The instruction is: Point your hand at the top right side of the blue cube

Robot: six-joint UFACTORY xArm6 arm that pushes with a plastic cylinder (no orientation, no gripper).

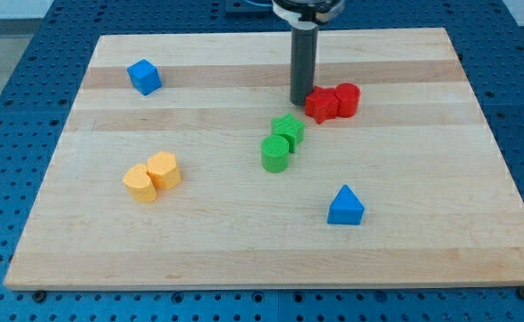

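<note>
The blue cube [144, 76] sits near the board's top left. My tip [300, 101] is at the lower end of the dark rod, near the top middle of the board, far to the right of the blue cube. It stands just left of a red star-shaped block [320, 105], touching or nearly touching it.
A red cylinder [346, 99] sits against the red star's right. A green star [288, 131] and green cylinder [275, 153] are below my tip. Two orange blocks [152, 176] lie at lower left. A blue triangular block [345, 206] lies at lower right. The wooden board [423, 250] sits on a blue pegboard.
</note>
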